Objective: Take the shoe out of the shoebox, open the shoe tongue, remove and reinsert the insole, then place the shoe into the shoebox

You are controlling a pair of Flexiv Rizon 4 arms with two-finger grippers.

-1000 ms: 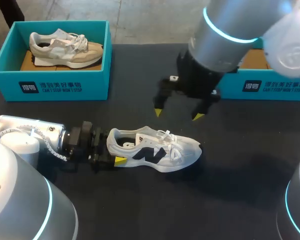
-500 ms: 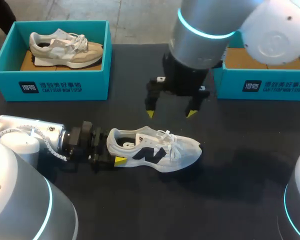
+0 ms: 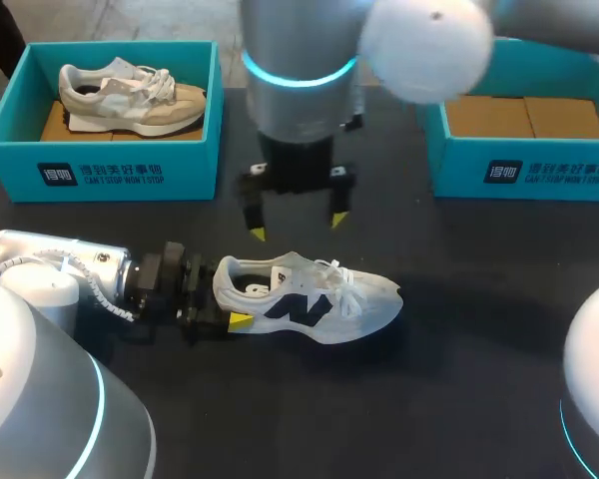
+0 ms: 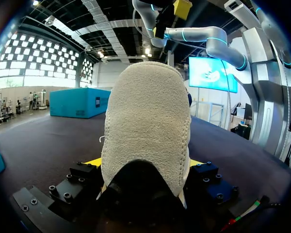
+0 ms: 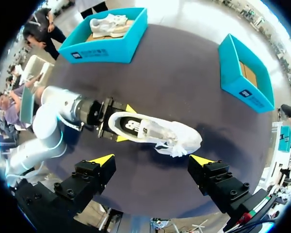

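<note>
While the white shoe lies on its sole on the dark table, out of both boxes, the left gripper is clamped on its heel, one yellow tip on each side. Left wrist view confirms: heel fills the gap between the fingers, both touching. Toe points away from the left gripper, toward the table's right side. The right gripper hangs above the table with its fingers spread wide and holding nothing, apart from the shoe. In the right wrist view the shoe lies ahead of its open tips, heel end in the left gripper. Left shoebox holds a beige shoe. Right shoebox sits well apart at the far right.
</note>
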